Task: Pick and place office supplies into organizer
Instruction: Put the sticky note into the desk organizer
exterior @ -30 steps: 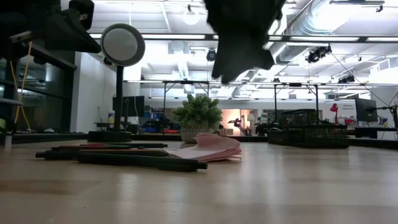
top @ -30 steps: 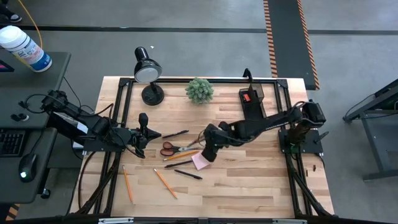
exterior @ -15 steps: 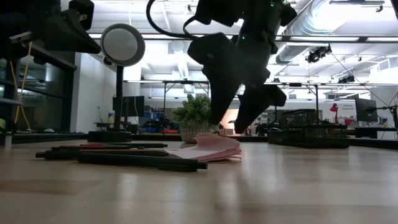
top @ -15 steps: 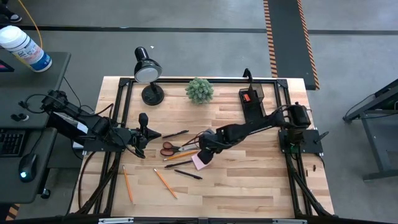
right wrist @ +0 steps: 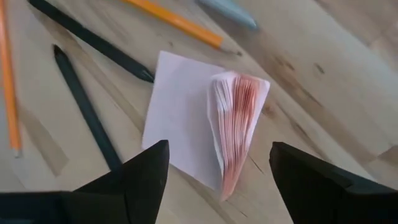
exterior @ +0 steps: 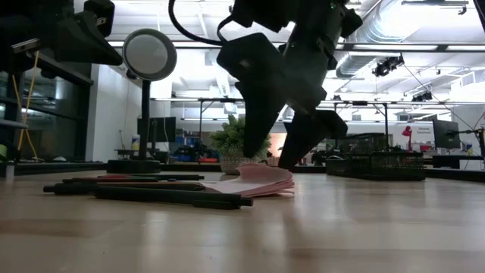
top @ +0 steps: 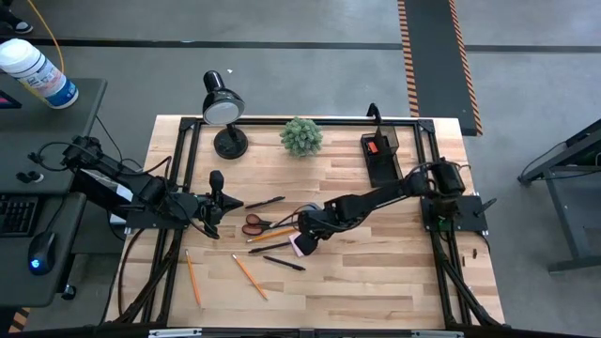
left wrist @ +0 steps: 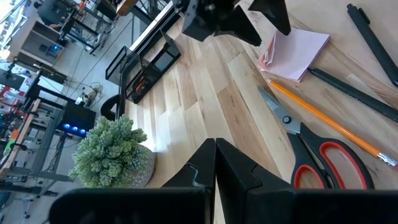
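right wrist view shows the right tool [right wrist: 214,163] spread wide, hanging just above the pink sticky-note pad [right wrist: 205,121], one dark finger on each side of it and neither touching it. the pad lies flat on the table [top: 376,282], its curled, fanned edge lifted toward the camera. in the high view the pad [top: 301,244] sits mid-table among the scissors [top: 258,224], an orange pencil [top: 272,235] and a black pen [top: 283,263], with the right tool [top: 307,232] directly over it.

the step in hand looks like the grasp of the pad. to do it well, the fingers should come straight down so they straddle the pad's short width, pinching across the stacked sheets rather than only the loose top leaves, which would likely peel away. the nearby pen and pencil lie close, so the descent should stay centred to avoid nudging them.

the organizer [top: 380,153] stands well apart, near the far right of the table, so a lift clear of the clutter comes first.

the left tool [top: 218,197] waits at the table's left side, fingers pressed together on nothing.
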